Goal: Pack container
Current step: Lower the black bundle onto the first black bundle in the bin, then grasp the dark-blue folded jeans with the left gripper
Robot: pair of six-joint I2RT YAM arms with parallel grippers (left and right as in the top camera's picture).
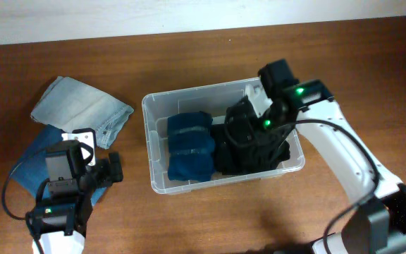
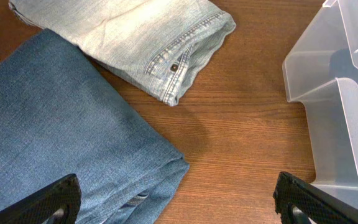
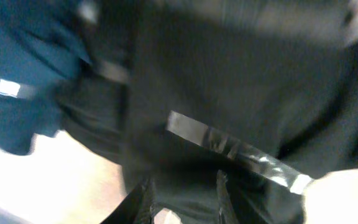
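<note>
Looking roughly half done, judging by the layout. Mid-bench [image 1: 210, 212], a little right of centre: container [image 1: 155, 152], upright and open-topped. Holds two folded pieces already, a navy garment [image 1: 189, 144] in the left half and a black garment [image 1: 256, 152] packed just beside it in the right half. Covers most of the floor, though seems to leave height for more on top.

As for the right pincer [image 1: 244, 127]: down inside the container, right on the black garment. Shows only blur in the wrist view, with dark cloth crowding the fingertips [image 3: 143, 200]; cannot tell whether clamped on cloth or parted and free. Reads as the tail end of placing that piece, so better counted as nearly settled than as finished.

As for the left pincer [image 2: 179, 202]: spread wide, gripping nothing, hovering over bare wood near the container's left wall, with the edge of the blue jeans [image 2: 55, 124] just under one finger.

Left to pack, by this reckoning: two pieces out on the bench, left of the container. Pale jeans [image 1: 83, 106] folded at the far side, touching the blue jeans nearer the robot. Amounts to two in, two out. Calls next, most likely, for freeing the right arm from the container and for taking up the blue pair with the left; probably means stacking on the first layer, given so little bare floor.
</note>
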